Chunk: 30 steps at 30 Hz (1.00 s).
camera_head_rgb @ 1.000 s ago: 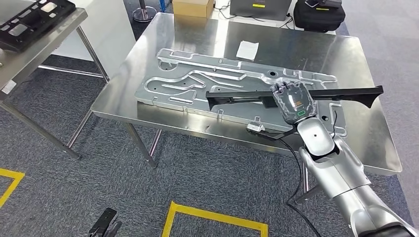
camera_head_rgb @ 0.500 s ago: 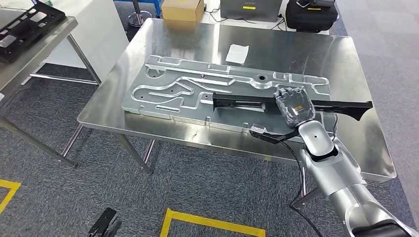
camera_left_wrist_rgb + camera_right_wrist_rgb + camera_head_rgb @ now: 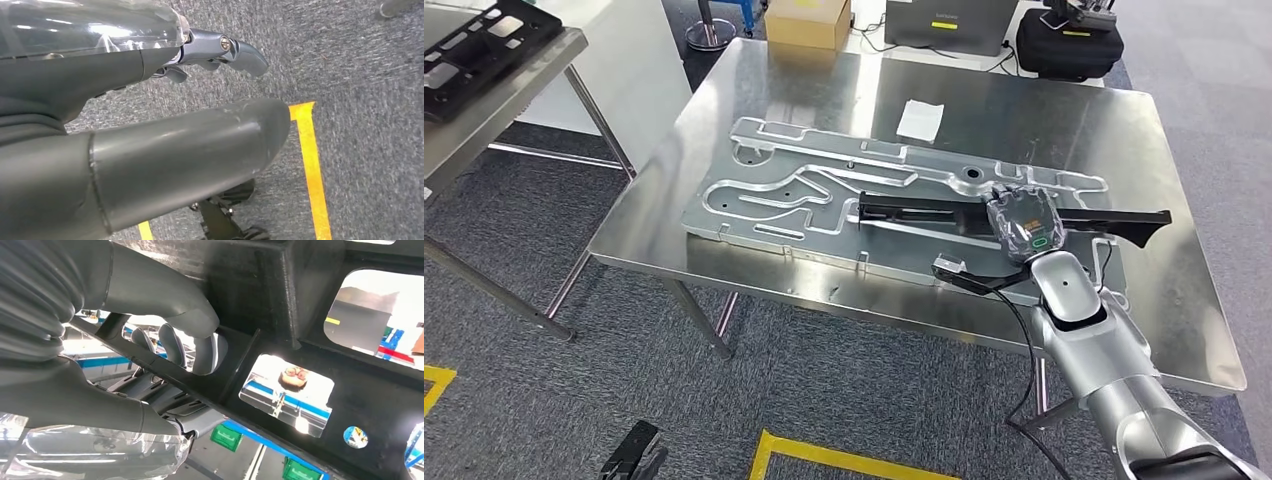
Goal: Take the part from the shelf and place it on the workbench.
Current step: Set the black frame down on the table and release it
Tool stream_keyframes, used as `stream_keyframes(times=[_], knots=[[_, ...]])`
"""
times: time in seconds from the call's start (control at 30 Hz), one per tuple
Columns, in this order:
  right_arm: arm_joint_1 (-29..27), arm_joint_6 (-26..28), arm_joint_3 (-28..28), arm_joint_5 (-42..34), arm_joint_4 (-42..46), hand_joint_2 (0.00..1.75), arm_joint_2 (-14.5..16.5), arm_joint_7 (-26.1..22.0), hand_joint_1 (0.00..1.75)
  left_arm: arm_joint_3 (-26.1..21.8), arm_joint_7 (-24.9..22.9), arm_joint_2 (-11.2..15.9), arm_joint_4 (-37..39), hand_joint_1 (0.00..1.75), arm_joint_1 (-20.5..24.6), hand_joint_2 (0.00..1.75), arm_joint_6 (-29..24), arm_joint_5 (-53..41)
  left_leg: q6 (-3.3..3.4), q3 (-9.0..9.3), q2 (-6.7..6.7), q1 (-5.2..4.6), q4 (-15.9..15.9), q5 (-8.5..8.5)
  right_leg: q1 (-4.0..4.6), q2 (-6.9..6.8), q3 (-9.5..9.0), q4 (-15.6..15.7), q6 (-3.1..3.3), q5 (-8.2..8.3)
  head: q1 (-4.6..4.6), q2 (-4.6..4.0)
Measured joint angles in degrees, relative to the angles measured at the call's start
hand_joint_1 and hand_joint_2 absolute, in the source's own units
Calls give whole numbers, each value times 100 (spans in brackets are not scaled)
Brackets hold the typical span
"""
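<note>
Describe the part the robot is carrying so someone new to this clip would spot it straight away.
Find the steel workbench and the pale grooved metal plate lying on it. Over the plate's right half, the right hand grips a long black part near its middle. It is the only dark, slender bar there; the white paper slip lies apart behind it.

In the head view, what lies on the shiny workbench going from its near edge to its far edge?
Right hand holding the long black part → grey metal plate with winding grooves, beneath the part and reaching further back → white slip of paper → bare steel workbench at the far edge.
</note>
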State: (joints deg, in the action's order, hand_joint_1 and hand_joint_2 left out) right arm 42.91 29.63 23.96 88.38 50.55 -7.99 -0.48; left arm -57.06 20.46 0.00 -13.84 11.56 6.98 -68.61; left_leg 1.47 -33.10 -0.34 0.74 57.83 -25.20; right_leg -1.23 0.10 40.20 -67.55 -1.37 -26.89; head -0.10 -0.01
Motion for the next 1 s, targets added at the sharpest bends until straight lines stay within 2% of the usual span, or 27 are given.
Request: stream_keyframes(times=[0.03,0.07,0.1,0.2,0.27,0.3,0.37,0.4,0.43,0.47,0.53,0.57,0.6,0.63,0.7,0.77,0.8,0.87,0.9,0.93,0.97,1.0], knots=[[5,4,-7,-1,-15,175,3,-5,175,1,0,-2,0,0,1,0,1,-2,-26,32,-6,-9,22,-42,4,-7,-165,385,11,191,1,0],[9,8,-17,-3,-29,175,8,-11,175,2,0,-4,0,0,3,0,1,-3,-56,52,-12,-17,39,-76,12,-10,-295,680,26,307,-1,0],[13,12,-27,-5,-41,175,13,-18,175,3,0,-5,0,0,5,0,1,-4,-88,62,-15,-23,50,-104,26,-10,-366,840,44,335,-1,0],[17,20,-52,-8,-68,175,29,-25,175,8,0,-7,0,0,6,0,0,-6,-187,94,-15,-15,29,-150,43,3,-418,917,121,287,0,0],[11,15,-61,-8,-93,175,43,-25,175,10,1,-11,0,0,8,0,-1,-7,-244,36,-7,-2,214,-275,13,-5,-484,975,185,284,-10,0],[5,13,-65,-8,-109,175,49,-25,175,10,1,-12,0,0,8,0,-1,-7,-267,-80,-3,7,466,-407,-2,-12,-513,996,213,281,-21,0],[-13,10,-73,-8,-147,175,55,-25,175,10,1,-11,0,0,-7,0,0,-5,-305,-487,1,16,1232,-729,3,-16,-531,996,246,254,-37,0],[-32,9,-76,-8,-168,175,56,-27,175,10,1,-11,1,0,-19,0,1,-5,-320,-677,1,23,1537,-801,4,-13,-538,992,250,239,-42,0],[-56,8,-78,-8,-186,175,57,-28,175,10,0,-12,1,0,-30,0,2,-6,-332,-797,2,31,1677,-766,4,-8,-551,986,247,218,-44,0],[-80,7,-80,-8,-203,175,58,-30,175,10,0,-12,2,0,-36,0,3,-7,-339,-796,3,41,1567,-600,0,-2,-573,974,235,192,-48,1],[-110,3,-94,-8,-227,175,64,-30,175,10,1,-6,2,0,-38,0,3,-7,-343,-543,9,59,860,-113,-14,6,-631,933,191,115,-52,1],[-112,2,-108,-9,-236,175,67,-26,175,10,1,-3,3,0,-37,0,2,-6,-334,-391,9,54,503,46,-9,14,-646,900,160,77,-58,1],[-113,1,-121,-11,-243,175,69,-20,175,10,1,1,4,0,-38,0,0,-5,-311,-295,7,45,284,114,-2,21,-647,880,127,53,-62,1],[-118,1,-135,-14,-251,175,69,-15,175,10,2,1,5,0,-41,0,-4,-3,-282,-256,3,34,195,102,9,29,-640,870,95,40,-60,1],[-142,4,-167,-20,-274,175,69,-5,175,11,11,2,7,0,-46,0,-10,8,-201,-250,-1,26,177,72,13,38,-634,880,36,33,-49,1],[-170,10,-206,-23,-294,175,70,1,175,13,25,2,7,0,-41,0,-18,17,-116,-227,2,37,138,76,0,23,-588,752,-11,-70,-40,1],[-180,16,-224,-25,-303,175,70,3,131,13,29,2,7,0,-35,44,-26,18,-77,-214,5,43,121,79,-4,15,-501,561,-26,-184,-37,1],[-214,36,-262,-26,-333,175,68,2,44,16,32,2,7,0,-32,131,-46,16,-27,-207,5,29,116,67,-4,6,-127,-168,-40,-508,-31,1],[-245,43,-280,-26,-355,175,67,2,0,19,30,2,7,0,-39,131,-53,11,-15,-203,3,19,117,60,-2,7,69,-510,-41,-611,-30,1],[-284,48,-300,-27,-379,175,67,0,0,28,25,2,7,0,-48,87,-57,4,-6,-197,-2,7,118,53,0,7,208,-715,-35,-621,-28,1],[-317,50,-315,-30,-400,175,67,-4,0,39,20,2,7,0,-55,44,-60,-1,-2,-187,-8,-4,119,46,2,6,229,-678,-17,-508,-27,1],[-342,51,-328,-34,-414,175,67,-8,0,52,15,1,7,0,-60,0,-58,3,-2,-174,-14,-15,119,38,7,6,149,-449,10,-321,-25,1]])
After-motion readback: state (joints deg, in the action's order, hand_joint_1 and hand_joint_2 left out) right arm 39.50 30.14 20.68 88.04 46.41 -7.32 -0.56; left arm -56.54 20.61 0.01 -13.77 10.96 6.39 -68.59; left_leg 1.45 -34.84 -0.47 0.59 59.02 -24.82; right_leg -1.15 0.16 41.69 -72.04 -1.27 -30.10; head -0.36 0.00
